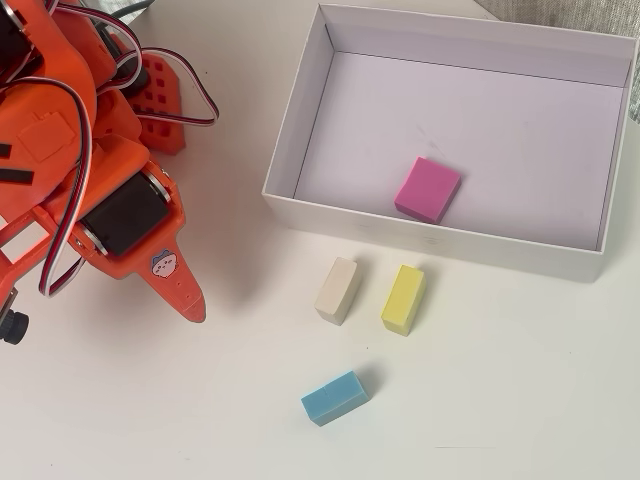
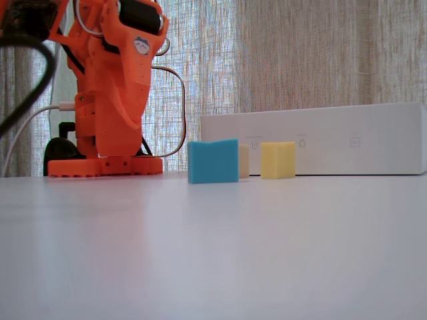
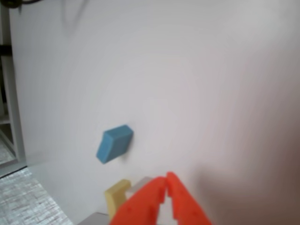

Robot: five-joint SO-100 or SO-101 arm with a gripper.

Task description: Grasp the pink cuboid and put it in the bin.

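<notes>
Pink cuboid (image 1: pixel 428 189) lies inside your bin (image 1: pixel 283 150), toward six o'clock. Gripper (image 3: pixel 166 183) pressed together, empty, over the table (image 1: pixel 500 400).

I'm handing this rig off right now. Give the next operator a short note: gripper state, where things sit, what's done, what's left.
Gripper: shut, empty, pulled back from the bin in the overhead view.
Pink cuboid: lying inside the bin, near its front wall.
Outside on the table, in front of the bin: cream block, yellow block, blue block.
Done: pink cuboid is in the bin.
Left: nothing visible for this task; perhaps just park the arm.
</notes>
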